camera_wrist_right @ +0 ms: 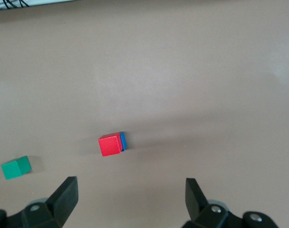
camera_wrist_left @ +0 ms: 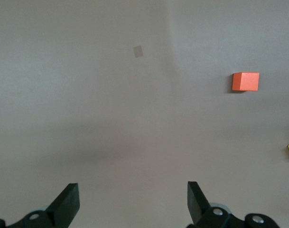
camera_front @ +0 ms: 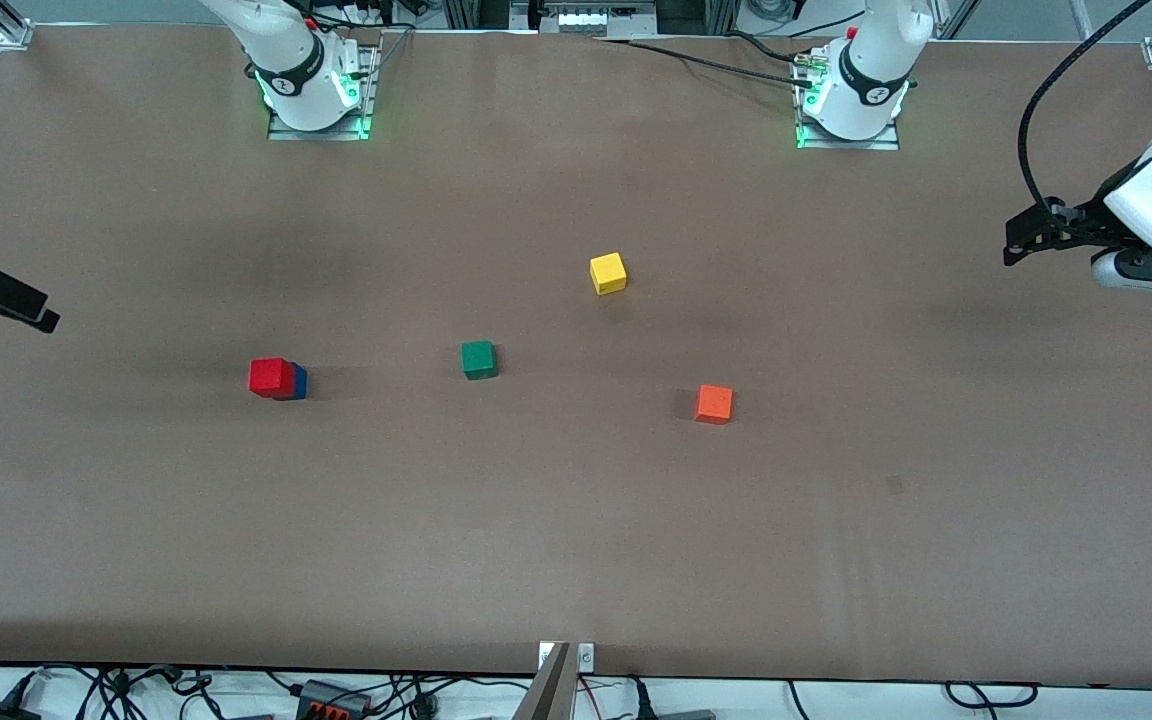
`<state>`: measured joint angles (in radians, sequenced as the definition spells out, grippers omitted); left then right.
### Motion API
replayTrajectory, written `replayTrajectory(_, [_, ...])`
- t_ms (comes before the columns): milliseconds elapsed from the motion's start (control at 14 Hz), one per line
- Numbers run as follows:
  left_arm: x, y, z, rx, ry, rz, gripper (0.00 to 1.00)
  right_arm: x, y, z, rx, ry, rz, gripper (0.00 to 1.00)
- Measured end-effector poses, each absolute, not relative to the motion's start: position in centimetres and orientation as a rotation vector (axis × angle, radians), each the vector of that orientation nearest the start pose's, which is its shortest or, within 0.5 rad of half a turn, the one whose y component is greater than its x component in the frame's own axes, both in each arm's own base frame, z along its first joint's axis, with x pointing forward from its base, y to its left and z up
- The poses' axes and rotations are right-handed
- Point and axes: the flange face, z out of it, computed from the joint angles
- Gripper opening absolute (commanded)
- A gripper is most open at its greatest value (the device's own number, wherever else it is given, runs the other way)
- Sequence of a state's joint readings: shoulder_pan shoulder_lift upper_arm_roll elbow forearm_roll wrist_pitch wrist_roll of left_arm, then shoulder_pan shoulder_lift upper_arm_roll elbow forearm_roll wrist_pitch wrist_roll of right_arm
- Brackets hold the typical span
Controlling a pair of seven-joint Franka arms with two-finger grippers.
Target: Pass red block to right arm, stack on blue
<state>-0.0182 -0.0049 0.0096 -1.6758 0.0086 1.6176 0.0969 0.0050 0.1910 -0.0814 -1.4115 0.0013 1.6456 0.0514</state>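
Even, diffuse overhead light falls across my brown table, with no glare on its matte surface. Soft shadows pool beside the red block and the orange cube, on the side toward the left arm's end for the red block. Green indicator lamps glow at both my arm bases. My wrist views run paler and greyer, with broad faint shadow bands on the table; my own fingertips sit dark and slightly soft at the frame edge

Robot lab; bolted arm bases
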Motion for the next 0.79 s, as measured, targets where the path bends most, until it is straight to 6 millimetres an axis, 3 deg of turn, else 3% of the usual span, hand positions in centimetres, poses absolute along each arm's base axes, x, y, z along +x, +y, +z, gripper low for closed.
replayTrajectory(214, [55.3, -0.4, 58.2, -3.130, 0.166, 0.084, 1.00, 60.9, -2.9, 59.4, -3.172, 0.158, -0.039, 1.00])
replayTrajectory(786, [55.3, -0.4, 58.2, -3.130, 0.166, 0.084, 1.00, 55.9, -3.1, 57.2, -3.166, 0.075, -0.008, 1.00])
